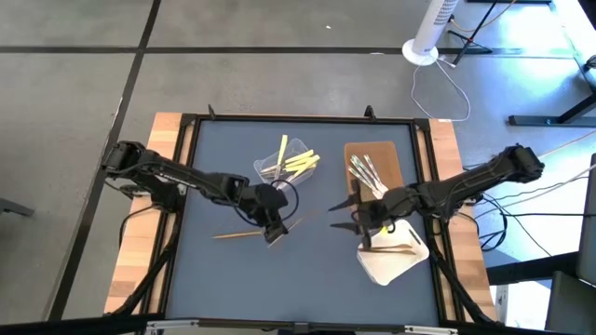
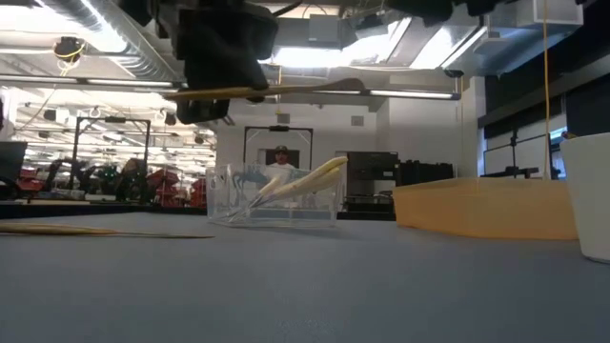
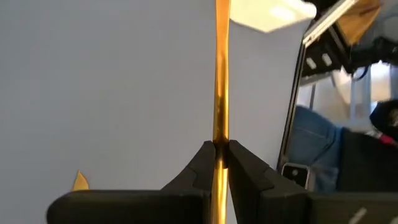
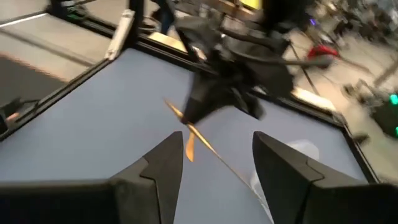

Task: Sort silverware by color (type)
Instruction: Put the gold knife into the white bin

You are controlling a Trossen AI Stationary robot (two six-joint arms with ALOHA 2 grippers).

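Observation:
My left gripper (image 1: 272, 223) hangs over the mat's middle, shut on an orange-brown utensil (image 2: 286, 90). In the left wrist view this utensil (image 3: 221, 81) runs up and down between the fingertips. A second orange-brown utensil (image 1: 237, 234) lies flat on the mat beside it. Pale yellow utensils (image 1: 300, 164) lean in the clear tub (image 1: 279, 166). Silver utensils (image 1: 365, 172) lie on the brown tray (image 1: 384, 154). My right gripper (image 4: 217, 155) is open with nothing between its fingers. It hovers by the white tray (image 1: 396, 261) and faces the left gripper (image 4: 230, 87). My left gripper pinches the orange-brown utensil's shaft (image 3: 219, 134) between its two fingers, closer to one end than the other. The fingers slant down from the table's left, and the utensil lies crosswise to them, sticking out on both sides. It is lifted clear of the mat, about level.
The clear tub (image 2: 276, 195) stands at the mat's far middle, the brown tray (image 2: 486, 208) at the far right and the white tray (image 2: 591, 195) at the near right. A black frame (image 1: 186, 186) edges the mat. Bare mat lies along the near side.

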